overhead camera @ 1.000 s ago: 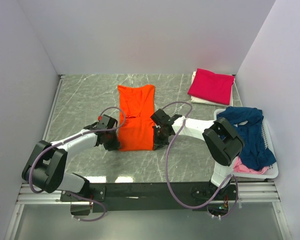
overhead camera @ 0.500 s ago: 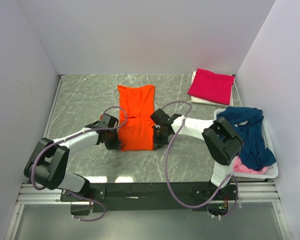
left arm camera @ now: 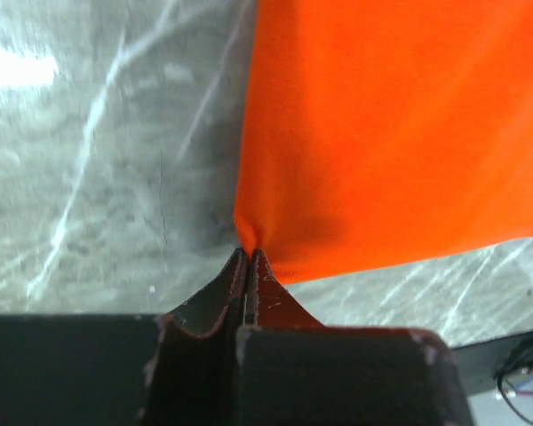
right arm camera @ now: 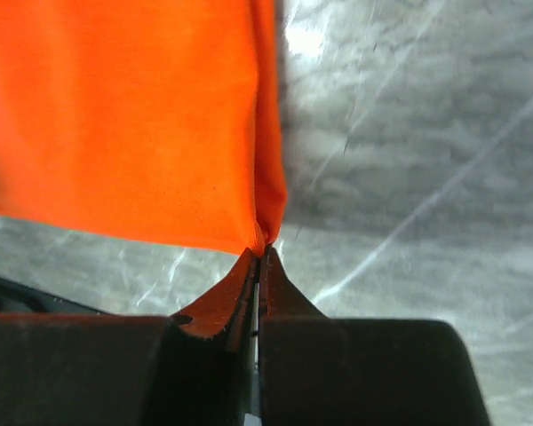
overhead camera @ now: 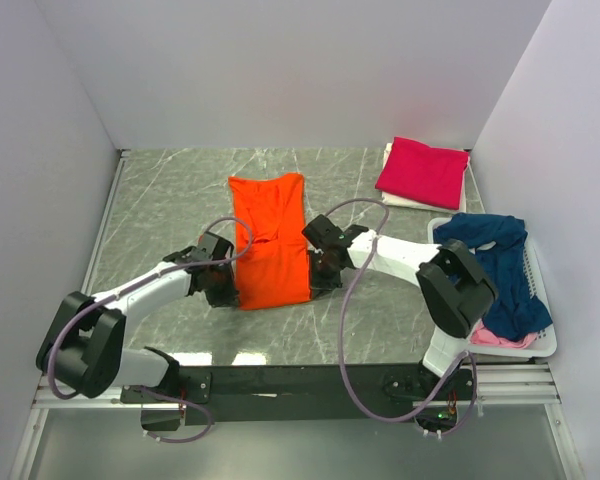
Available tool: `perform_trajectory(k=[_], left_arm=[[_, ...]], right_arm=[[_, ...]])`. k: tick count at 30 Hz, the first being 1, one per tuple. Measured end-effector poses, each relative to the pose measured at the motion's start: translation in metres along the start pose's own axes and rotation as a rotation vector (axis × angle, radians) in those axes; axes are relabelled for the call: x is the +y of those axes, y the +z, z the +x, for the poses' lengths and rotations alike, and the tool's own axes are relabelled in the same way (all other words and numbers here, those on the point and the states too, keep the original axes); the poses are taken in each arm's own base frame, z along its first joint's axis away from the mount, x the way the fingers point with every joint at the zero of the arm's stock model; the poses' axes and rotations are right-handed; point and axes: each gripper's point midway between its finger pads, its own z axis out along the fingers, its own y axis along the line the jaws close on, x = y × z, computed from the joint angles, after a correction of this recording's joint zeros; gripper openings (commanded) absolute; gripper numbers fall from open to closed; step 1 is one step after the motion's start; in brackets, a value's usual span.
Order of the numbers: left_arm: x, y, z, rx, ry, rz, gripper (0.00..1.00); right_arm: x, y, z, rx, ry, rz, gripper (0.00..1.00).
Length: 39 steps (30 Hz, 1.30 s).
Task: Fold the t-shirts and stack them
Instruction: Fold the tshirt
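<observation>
The orange t-shirt lies folded into a long strip in the middle of the table. My left gripper is shut on its near left corner, and my right gripper is shut on its near right corner. Both hold the near end slightly off the table. A folded magenta-pink t-shirt lies at the back right on a folded white cloth. A navy blue t-shirt and a pale pink one lie in the white basket.
The basket stands at the right edge of the table, close to the right arm. White walls enclose the table on three sides. Grey marble tabletop shows left of the orange shirt.
Both grippers have moved toward the near edge with the orange shirt's near corners. The shirt has slid nearer and now lies slightly skewed, its far end shifted left.
</observation>
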Motion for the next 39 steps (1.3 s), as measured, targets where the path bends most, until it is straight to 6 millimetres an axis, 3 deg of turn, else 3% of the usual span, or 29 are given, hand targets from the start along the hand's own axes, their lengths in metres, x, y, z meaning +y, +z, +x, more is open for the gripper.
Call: perform_trajectory(k=[7,20,24,27,31,39], left_arm=[[-0.002,-0.017,0.011,0.028,-0.001,0.025,0.00],[-0.014,-0.070,0.032,0.042,-0.039,0.142,0.00],[-0.025,-0.093,0.034,0.046,-0.048,0.187,0.00],[-0.042,-0.115,0.025,0.021,-0.052,0.233,0.00],[-0.064,-0.136,0.006,-0.034,-0.047,0.296,0.00],[-0.071,-0.115,-0.004,-0.012,-0.068,0.269,0.00]], right_arm=[[0.006,-0.028,0.006,-0.049,-0.033,-0.017,0.00],[0.007,-0.076,0.043,-0.083,-0.072,-0.031,0.00],[0.007,-0.094,0.057,-0.093,-0.070,-0.044,0.00],[0.005,-0.110,0.062,-0.115,-0.055,-0.055,0.00],[0.004,-0.128,0.055,-0.176,-0.028,-0.056,0.00],[-0.002,-0.130,0.014,-0.267,0.027,0.019,0.00]])
